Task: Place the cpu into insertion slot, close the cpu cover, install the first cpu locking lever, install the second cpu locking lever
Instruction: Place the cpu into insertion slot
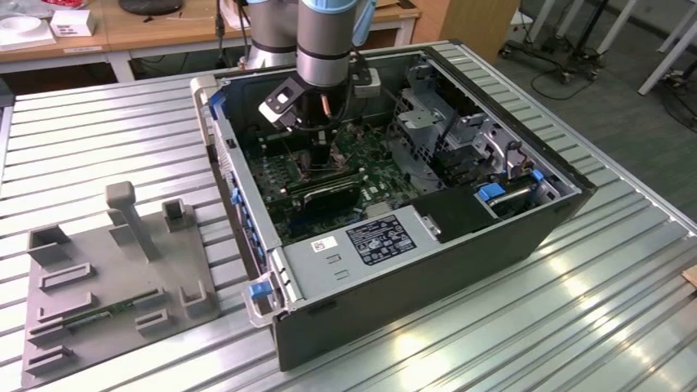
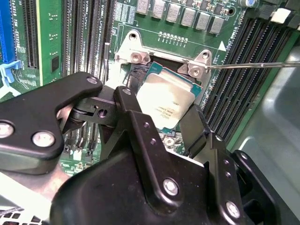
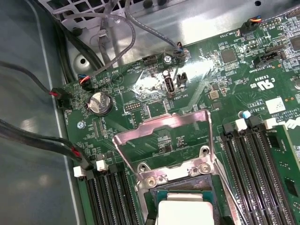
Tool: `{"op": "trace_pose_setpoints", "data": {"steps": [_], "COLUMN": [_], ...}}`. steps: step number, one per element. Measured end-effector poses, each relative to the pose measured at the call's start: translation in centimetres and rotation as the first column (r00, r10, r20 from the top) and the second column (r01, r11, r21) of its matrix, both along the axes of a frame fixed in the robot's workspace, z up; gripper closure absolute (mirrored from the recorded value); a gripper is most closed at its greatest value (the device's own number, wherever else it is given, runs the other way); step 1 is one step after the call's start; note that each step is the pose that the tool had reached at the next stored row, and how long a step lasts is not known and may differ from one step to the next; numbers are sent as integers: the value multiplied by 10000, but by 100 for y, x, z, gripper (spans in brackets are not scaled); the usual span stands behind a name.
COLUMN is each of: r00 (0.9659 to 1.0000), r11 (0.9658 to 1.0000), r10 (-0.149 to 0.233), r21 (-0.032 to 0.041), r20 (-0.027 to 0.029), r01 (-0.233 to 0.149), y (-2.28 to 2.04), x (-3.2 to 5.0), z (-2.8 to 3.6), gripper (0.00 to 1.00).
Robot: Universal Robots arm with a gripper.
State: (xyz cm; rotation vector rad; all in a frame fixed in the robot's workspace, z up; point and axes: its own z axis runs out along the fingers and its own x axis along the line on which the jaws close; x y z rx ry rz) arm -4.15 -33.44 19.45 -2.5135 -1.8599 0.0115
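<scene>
Down inside the open computer case (image 1: 436,269), the gripper (image 2: 158,107) is clamped on the cpu (image 2: 166,99), with a black fingertip (image 2: 125,96) pressed against each of two opposite edges. The chip hangs right over the insertion slot (image 3: 187,184), its dull silver top facing up and one corner a touch lower than the rest. Whether it already rests in the socket I cannot tell.

To my eye the chip is a light, stiff little plate that will not flex, but its smooth metal lid could slip. Its underside and the socket's contacts look like the parts that would suffer from a scrape or a crooked drop. The bare edges, where the fingers sit now, seem the right place to hold it.

Just beyond the socket the cpu cover (image 3: 159,125) stands swung up on its hinge, its cut-out centre showing green board behind. A thin locking lever (image 2: 253,64) sticks out sideways over the memory slots (image 3: 253,154) next to the socket. Farther off lies a coin battery (image 3: 100,102). Outside the case, on the slatted table (image 1: 544,327), a grey fixture tray (image 1: 109,278) sits well apart at the exterior view's left.
</scene>
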Motion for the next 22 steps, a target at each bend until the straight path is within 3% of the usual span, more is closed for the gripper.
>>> {"op": "trace_pose_setpoints", "data": {"steps": [2, 4, 17, 22], "r00": [10000, 10000, 10000, 10000], "r11": [10000, 9999, 9999, 9999], "r10": [2, -2, 0, 0], "r21": [86, 111, 111, 109], "r20": [2, 3, -4, -6], "r01": [-2, 1, 0, 0], "y": [0, 1, 0, 0], "x": [1, 0, 0, 0], "z": [-1, -2, -1, -1], "gripper": [38, 38, 38, 46]}}
